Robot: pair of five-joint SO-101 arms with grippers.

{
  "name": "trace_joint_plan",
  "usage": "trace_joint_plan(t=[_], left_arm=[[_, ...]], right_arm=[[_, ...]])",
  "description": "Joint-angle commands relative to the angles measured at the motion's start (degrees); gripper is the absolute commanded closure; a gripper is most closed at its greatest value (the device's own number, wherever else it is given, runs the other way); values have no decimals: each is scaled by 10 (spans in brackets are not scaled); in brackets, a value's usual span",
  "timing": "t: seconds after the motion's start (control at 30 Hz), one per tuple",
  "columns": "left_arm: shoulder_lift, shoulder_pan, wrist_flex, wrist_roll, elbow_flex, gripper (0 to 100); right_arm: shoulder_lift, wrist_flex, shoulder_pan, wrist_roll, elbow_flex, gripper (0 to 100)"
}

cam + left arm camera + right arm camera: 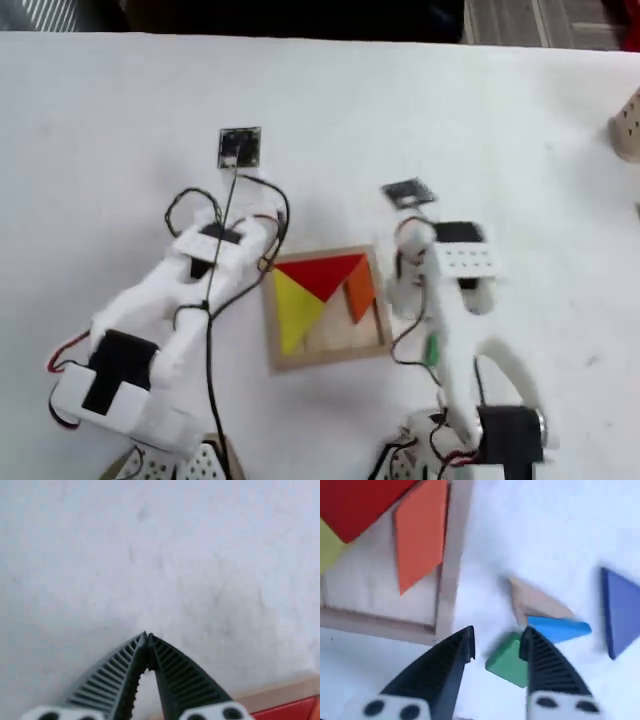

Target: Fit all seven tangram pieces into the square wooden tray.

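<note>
Closest to my right wrist camera, the right hand (497,640) is spread, its fingers either side of a corner of the green piece (507,662), which lies flat on the white counter (545,530); I cannot tell whether either finger touches it. Just past it a light blue piece (560,628) lies touching a bare-wood triangle (535,602), and a dark blue piece (620,612) sits apart from them. Beyond is the square wooden tray (452,555), with an orange piece (420,535) along its rim, a red triangle (360,500) and a yellow piece (327,545), and bare floor beside them. From above, the right arm's body stands over those loose pieces, while that view gives me the tray whole, between the two arms. The left hand (147,639) is pressed together with nothing in it, over bare counter just outside the tray's rim. Farther back are the dark square (240,147) camera boards on the arms' wrists, and a pale perforated object (628,125) sits at the right edge of the view from above.
</note>
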Motion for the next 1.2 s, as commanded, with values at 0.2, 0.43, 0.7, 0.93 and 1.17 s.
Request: trace_joint_plan(t=[0.2, 0.43, 0.7, 0.93, 1.17], left_arm=[[-7, 7, 11, -7, -2, 977], [-7, 3, 11, -7, -2, 976], [-7, 3, 11, -7, -1, 976], [-7, 3, 11, -7, -1, 976], [-7, 3, 11, -7, -1, 976]], right_arm=[[-107, -49, 100, 11, 68, 972], [-109, -146, 99, 17, 113, 937], [-107, -180, 58, 240, 120, 889], [-107, -170, 38, 341, 122, 841], [-73, -141, 36, 397, 123, 769]])
